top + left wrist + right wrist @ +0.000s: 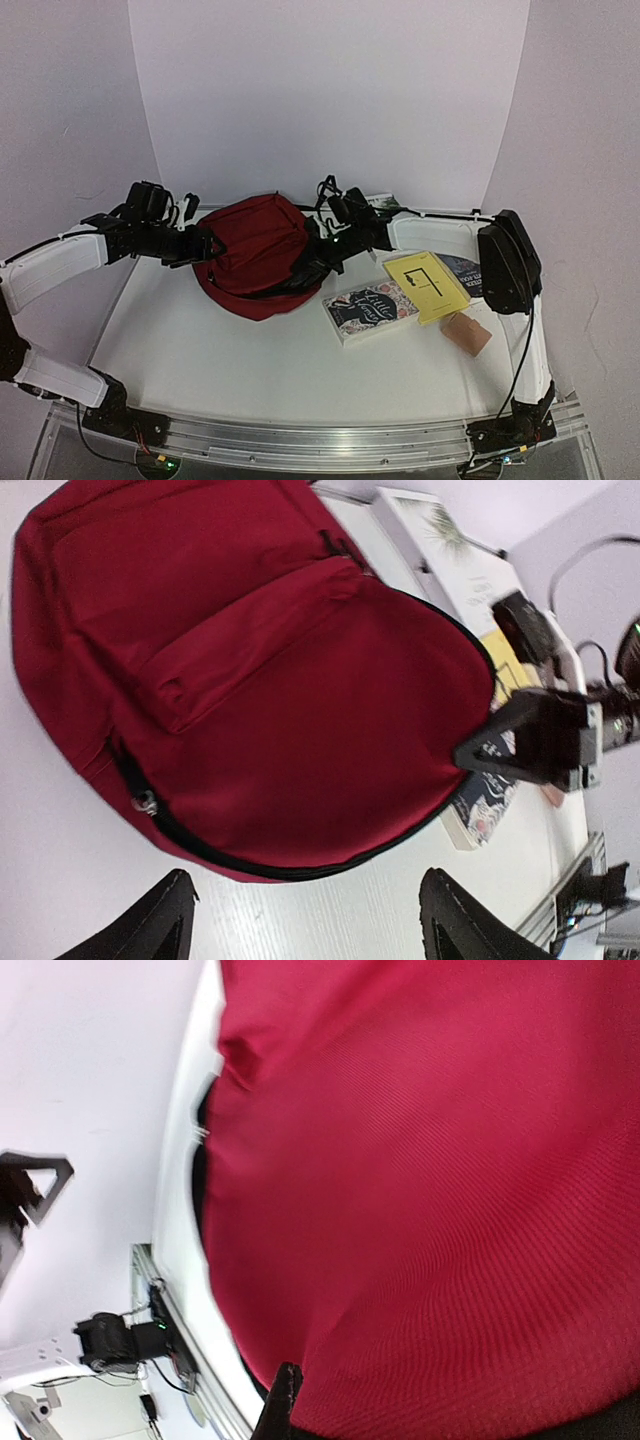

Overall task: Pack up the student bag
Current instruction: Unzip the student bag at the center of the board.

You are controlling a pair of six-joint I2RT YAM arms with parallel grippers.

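The student bag [255, 255] is a dark red backpack lying flat at the back middle of the table, its front pocket up in the left wrist view [280, 680]. My left gripper [205, 245] is at the bag's left edge. It stands open [305, 880] over bare table, just short of the black zip, with nothing between the fingers. My right gripper [316, 264] is at the bag's right edge, shut on the rim there [470, 755]. Red fabric [450, 1180] fills the right wrist view, and only one fingertip [285, 1385] shows against it.
Right of the bag lie a patterned book [370, 310], a yellow book [427, 285] over a dark book [462, 268], and a tan block [467, 333]. A white book [440, 540] lies behind the patterned book. White walls close in the back and sides.
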